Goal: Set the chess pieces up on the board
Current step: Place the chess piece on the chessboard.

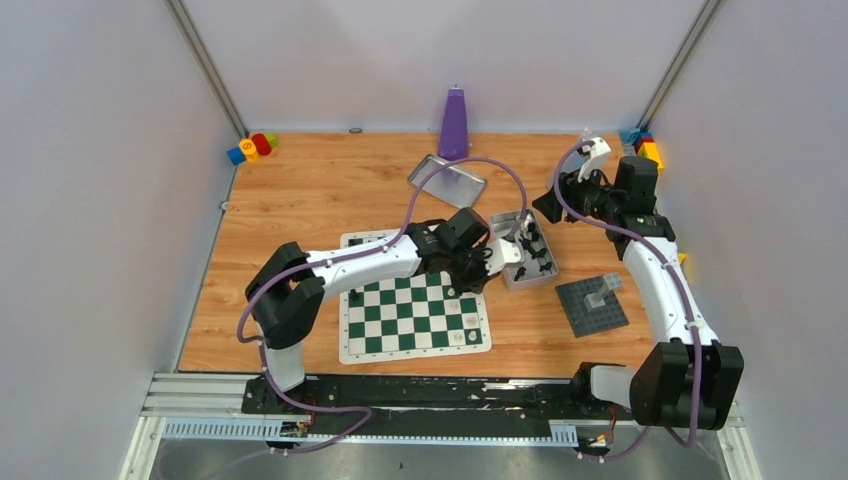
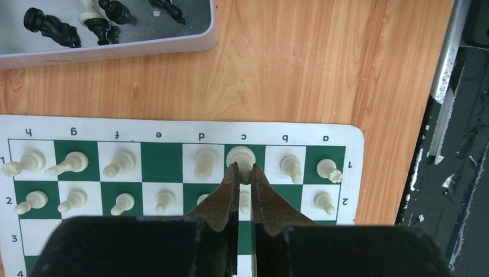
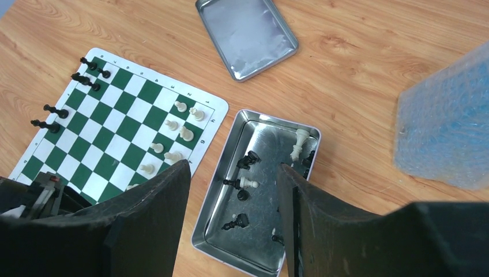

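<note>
The board (image 1: 400,318) lies in front of the left arm. In the left wrist view, cream-white pieces (image 2: 115,164) stand along rows 1 and 2 of the board (image 2: 161,133); square e1 is bare. My left gripper (image 2: 244,172) is shut on the head of a cream-white piece (image 2: 240,154) held in the air near c1; it also shows in the top view (image 1: 480,275). My right gripper (image 3: 233,167) is open and empty, high above a metal tin (image 3: 213,199) that holds several black and two white pieces (image 3: 249,183). A few black pieces (image 3: 86,78) stand at the board's left side.
The tin (image 1: 512,278) lies just right of the board. An empty silver tray (image 1: 447,180) and a purple cone (image 1: 453,125) are behind. A grey studded baseplate (image 1: 592,305) sits at the right. Coloured blocks (image 1: 252,148) lie in the back corners. A bubble-wrap bag (image 3: 444,121) is near the tin.
</note>
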Action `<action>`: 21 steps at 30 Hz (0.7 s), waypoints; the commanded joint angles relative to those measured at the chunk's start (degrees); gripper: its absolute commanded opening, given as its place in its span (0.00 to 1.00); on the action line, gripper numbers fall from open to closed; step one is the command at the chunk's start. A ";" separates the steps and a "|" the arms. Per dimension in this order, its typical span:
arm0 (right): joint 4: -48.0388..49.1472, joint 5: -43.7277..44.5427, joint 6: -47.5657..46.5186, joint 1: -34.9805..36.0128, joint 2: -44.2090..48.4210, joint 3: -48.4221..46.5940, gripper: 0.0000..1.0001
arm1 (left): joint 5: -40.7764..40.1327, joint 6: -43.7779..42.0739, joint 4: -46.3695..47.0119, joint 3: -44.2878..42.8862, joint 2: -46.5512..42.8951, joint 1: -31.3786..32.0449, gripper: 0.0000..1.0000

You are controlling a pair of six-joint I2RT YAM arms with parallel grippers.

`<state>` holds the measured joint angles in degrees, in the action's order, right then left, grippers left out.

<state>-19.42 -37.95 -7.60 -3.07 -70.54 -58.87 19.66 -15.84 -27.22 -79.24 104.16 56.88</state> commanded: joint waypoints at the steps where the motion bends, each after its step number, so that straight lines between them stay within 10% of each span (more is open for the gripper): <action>1: 1.92 -0.84 -0.66 0.08 -0.54 0.25 0.57 | -1.68 -2.25 1.12 0.01 1.35 0.95 0.03; 21: 1.68 -1.91 -1.02 0.08 -1.02 0.49 0.57 | -0.61 -2.71 1.66 2.45 4.00 1.33 0.05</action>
<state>-19.42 -38.50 -7.84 -3.07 -71.18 -58.87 18.09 -17.10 -27.18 -76.88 107.59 57.74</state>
